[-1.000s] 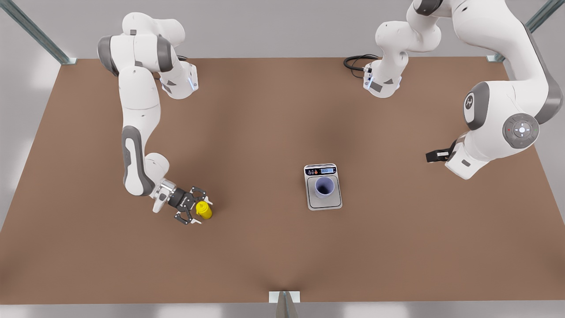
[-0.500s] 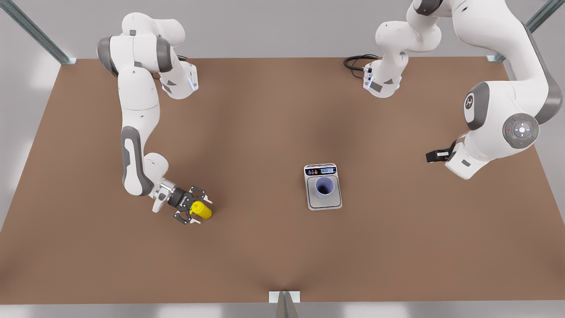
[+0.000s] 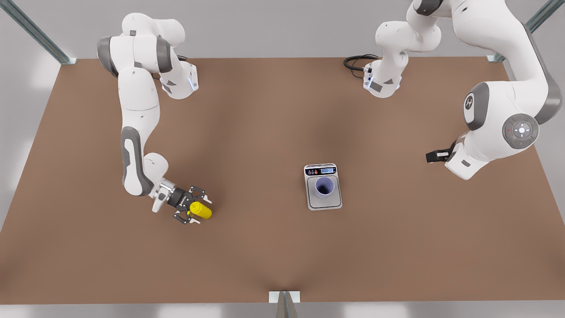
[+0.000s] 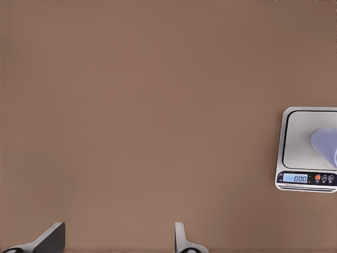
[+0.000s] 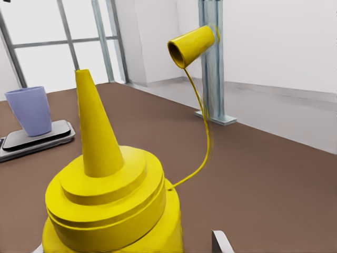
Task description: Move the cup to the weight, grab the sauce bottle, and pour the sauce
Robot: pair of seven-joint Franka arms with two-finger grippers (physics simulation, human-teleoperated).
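Sauce bottle [image 3: 201, 210] between right gripper [image 3: 193, 211] fingers [image 3: 197, 192].

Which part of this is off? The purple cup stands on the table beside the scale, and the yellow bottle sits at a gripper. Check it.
Wrong on one point: the cup stands on the scale, not beside it on the table, as the front view shows. The yellow bottle does sit at the right gripper; the left gripper waits open above the table.
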